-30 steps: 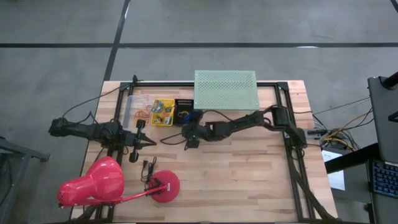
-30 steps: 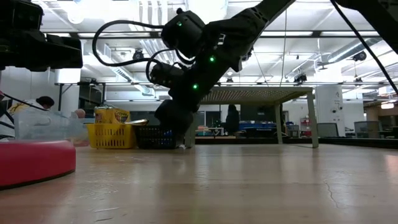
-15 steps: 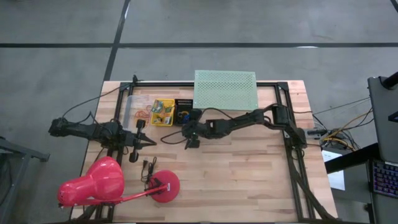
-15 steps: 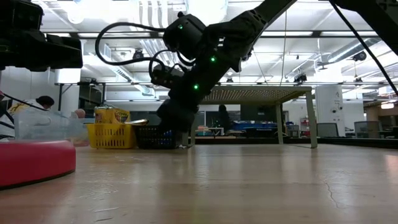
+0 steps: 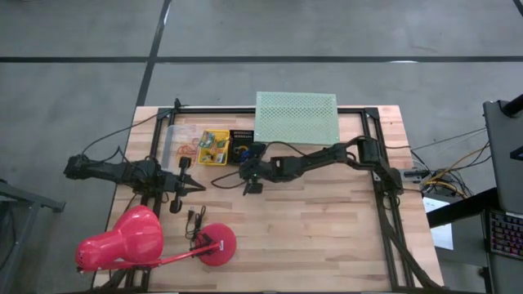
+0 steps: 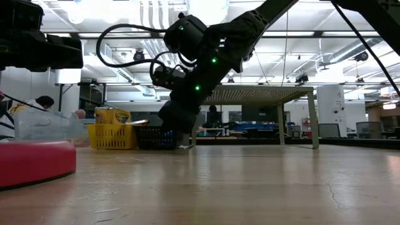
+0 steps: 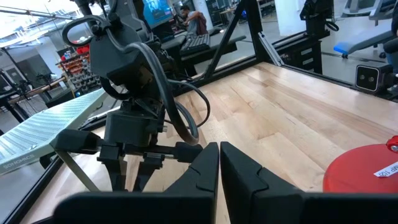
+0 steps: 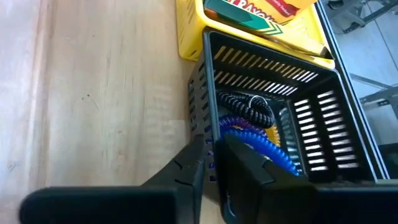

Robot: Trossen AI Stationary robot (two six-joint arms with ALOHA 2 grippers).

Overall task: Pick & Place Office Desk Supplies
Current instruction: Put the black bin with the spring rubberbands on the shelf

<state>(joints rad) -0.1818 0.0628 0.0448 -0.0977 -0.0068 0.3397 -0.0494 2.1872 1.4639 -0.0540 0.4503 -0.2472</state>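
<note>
A black slotted basket [image 5: 240,140] stands on the table beside a yellow basket [image 5: 214,148] that holds crayon boxes [image 8: 249,12]. Inside the black basket [image 8: 292,93] lie a black coil [image 8: 245,106], a purple coil [image 8: 239,127] and a blue coil [image 8: 268,150]. My right gripper [image 8: 210,155] is at the black basket's near wall, shut on it [image 5: 248,158]. My left gripper [image 5: 196,188] waits shut and holding nothing at the table's left, its fingertips together [image 7: 219,162]. My right gripper pinches the black basket's near wall [image 8: 200,127] close to a corner. One finger [image 8: 186,168] is outside and the other [image 8: 249,171] inside. The fingers slant down from the table's right and near side. The basket stands on the table.
A mint-green perforated shelf [image 5: 296,117] stands just right of the baskets. A clear container [image 5: 181,145] with thin bands sits left of the yellow basket. A big pink lamp [image 5: 122,241] with its round base [image 5: 217,243] lies at the near left. Bare wood spreads to the near right.
At the black basket my right gripper's fingers have drawn together on the wall. The arm itself has stayed where it was, and the basket has not shifted.
</note>
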